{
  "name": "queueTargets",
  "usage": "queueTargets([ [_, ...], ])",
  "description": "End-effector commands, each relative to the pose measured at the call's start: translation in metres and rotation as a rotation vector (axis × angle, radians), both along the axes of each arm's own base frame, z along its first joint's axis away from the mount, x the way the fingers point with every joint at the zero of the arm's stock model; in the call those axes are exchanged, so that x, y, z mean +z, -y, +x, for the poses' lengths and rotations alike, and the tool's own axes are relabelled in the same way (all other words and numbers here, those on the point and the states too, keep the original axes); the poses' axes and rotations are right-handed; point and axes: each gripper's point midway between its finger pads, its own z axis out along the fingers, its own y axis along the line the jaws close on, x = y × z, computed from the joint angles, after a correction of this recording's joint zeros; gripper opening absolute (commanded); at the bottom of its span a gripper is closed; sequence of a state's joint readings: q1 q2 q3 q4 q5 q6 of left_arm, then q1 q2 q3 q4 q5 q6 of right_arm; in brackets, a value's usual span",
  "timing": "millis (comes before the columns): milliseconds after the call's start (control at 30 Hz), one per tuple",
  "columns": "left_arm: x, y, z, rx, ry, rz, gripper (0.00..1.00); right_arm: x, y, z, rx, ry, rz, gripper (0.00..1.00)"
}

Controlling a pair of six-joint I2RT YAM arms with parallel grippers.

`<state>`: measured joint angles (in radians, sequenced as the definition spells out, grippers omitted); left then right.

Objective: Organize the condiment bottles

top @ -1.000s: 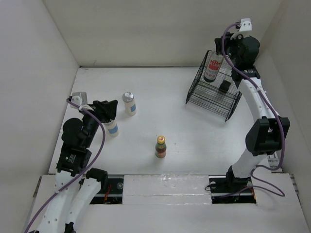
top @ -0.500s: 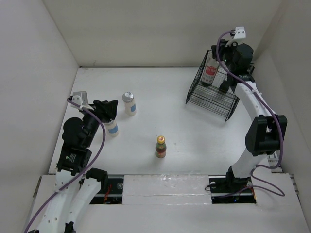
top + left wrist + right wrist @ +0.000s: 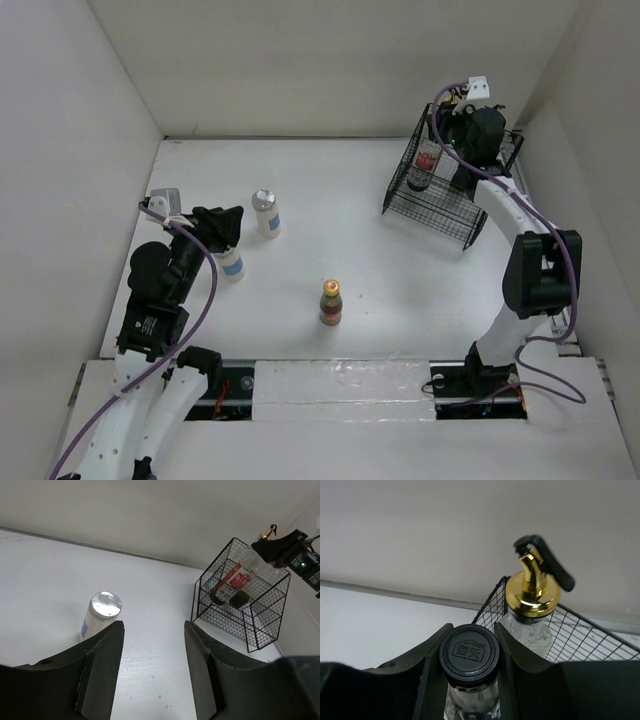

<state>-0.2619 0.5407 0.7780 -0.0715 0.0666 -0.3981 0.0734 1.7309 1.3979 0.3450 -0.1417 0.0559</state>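
Far right, the right end effector is clenched on the black cap of the clear glass bottle, which hangs roughly upright, base down inside the wire basket, just beside a gold-spouted glass bottle. The left end effector gapes empty.

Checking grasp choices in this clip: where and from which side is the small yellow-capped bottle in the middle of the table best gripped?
The yellow-capped bottle stands upright and alone on the table, so probably come down from above and pinch its neck just under the cap.
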Motion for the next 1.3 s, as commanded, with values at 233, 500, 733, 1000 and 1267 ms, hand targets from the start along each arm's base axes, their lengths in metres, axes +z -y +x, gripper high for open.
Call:
queueTargets([
  [233,0.011,0.002,-0.001,-0.015,0.048,-0.006,0.47,0.027,-0.002,0.010,-0.010,0.130,0.022,0.30],
  [500,0.011,0.002,-0.001,-0.015,0.048,-0.006,0.47,0.037,0.000,-0.001,-0.019,0.145,0.024,0.58],
  [733,0.011,0.002,-0.001,-0.015,0.048,-0.006,0.47,0.076,0.000,-0.022,-0.030,0.209,0.033,0.70],
  [1000,0.016,0.001,-0.003,-0.015,0.065,-0.011,0.47,0.118,0.001,-0.055,-0.032,0.249,0.040,0.78],
  [1267,0.018,-0.003,-0.006,0.007,0.070,-0.023,0.47,0.098,-0.103,-0.154,0.302,0.128,0.135,0.11],
])
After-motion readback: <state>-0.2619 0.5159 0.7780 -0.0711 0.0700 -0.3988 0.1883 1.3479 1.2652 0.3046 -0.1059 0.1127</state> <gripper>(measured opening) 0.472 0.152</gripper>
